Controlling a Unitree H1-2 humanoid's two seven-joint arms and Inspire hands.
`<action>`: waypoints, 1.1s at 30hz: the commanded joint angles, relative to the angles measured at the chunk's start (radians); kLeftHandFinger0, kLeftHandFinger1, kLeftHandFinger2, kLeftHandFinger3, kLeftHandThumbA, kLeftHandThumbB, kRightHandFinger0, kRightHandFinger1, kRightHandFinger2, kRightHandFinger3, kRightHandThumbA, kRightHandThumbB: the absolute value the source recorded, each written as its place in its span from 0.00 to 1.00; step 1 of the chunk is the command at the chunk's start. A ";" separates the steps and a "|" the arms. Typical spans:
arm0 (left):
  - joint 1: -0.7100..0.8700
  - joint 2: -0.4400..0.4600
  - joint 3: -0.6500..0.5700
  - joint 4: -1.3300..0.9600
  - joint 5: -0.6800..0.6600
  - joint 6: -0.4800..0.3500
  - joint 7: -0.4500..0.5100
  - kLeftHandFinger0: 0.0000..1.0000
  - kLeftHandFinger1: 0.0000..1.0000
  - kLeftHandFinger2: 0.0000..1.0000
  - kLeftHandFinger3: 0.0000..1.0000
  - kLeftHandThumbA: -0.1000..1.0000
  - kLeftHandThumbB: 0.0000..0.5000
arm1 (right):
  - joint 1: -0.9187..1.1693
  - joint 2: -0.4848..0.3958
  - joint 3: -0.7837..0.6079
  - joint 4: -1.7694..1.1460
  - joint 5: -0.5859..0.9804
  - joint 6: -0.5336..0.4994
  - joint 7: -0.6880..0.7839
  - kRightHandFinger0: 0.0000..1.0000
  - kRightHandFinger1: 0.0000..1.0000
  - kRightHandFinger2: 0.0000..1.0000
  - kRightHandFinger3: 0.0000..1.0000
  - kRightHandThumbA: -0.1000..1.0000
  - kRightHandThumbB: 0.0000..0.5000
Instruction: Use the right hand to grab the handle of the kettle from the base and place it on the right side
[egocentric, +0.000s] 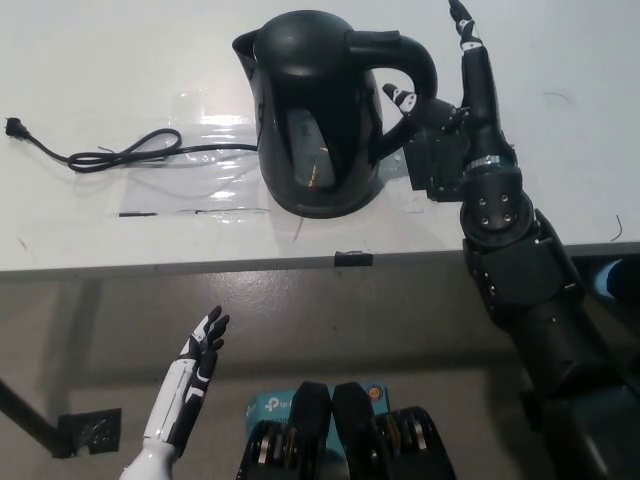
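A black electric kettle (318, 110) stands upright on its base on the white table (100, 60), spout to the left and handle (412, 70) to the right. My black right hand (455, 110) is open just right of the handle, its fingers stretched up along it and the thumb reaching toward the handle's lower part. It holds nothing. My white left hand (195, 365) rests open below the table's front edge at the lower left.
A black power cord (110, 152) runs left from the kettle's base to a plug (15, 126). A black square mark (435, 165) lies on the table under my right hand. A small black tag (353, 258) sits on the front edge.
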 joint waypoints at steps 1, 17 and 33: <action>-0.011 0.008 -0.004 -0.023 -0.004 -0.037 -0.001 1.00 1.00 1.00 1.00 1.00 1.00 | -0.097 0.006 0.012 0.040 -0.003 -0.057 -0.043 1.00 1.00 1.00 1.00 0.91 0.46; -0.012 0.010 0.000 -0.026 0.006 -0.037 0.004 1.00 1.00 1.00 1.00 1.00 1.00 | -0.245 0.011 0.093 0.267 -0.079 -0.073 -0.244 0.06 0.13 0.24 0.28 0.00 0.41; -0.014 0.016 0.002 -0.026 0.010 -0.037 0.005 1.00 1.00 1.00 1.00 1.00 1.00 | -0.286 0.014 0.136 0.301 -0.075 -0.115 -0.316 0.00 0.25 0.66 0.72 0.00 0.24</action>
